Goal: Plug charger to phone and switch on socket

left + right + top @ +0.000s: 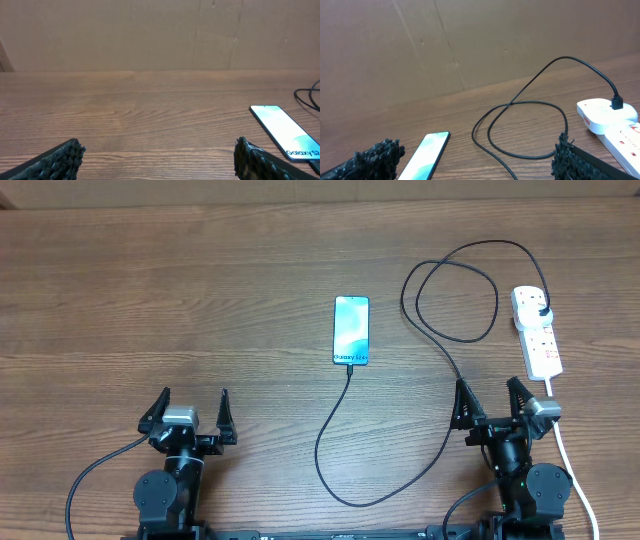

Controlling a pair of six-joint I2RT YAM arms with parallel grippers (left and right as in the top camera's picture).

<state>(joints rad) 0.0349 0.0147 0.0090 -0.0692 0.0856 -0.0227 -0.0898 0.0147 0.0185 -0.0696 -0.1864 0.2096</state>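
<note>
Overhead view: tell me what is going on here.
Nothing is being handled right now. The left gripper and the right gripper sit open and empty at the near edge of the table. The phone lies mid-table with its screen lit, and the charger appears to run into its near end. The charger's plug sits in the far outlet of the socket. Whether the socket is switched on cannot be told.

- One phone (pixel 351 330)
- One long black charger cable (pixel 318 448)
- One white socket strip (pixel 537 330)
- One thick white cord (pixel 570 460)
- Two robot grippers: the left gripper (pixel 192 396) and the right gripper (pixel 488 386)
- One wooden table (pixel 150 280)
</note>
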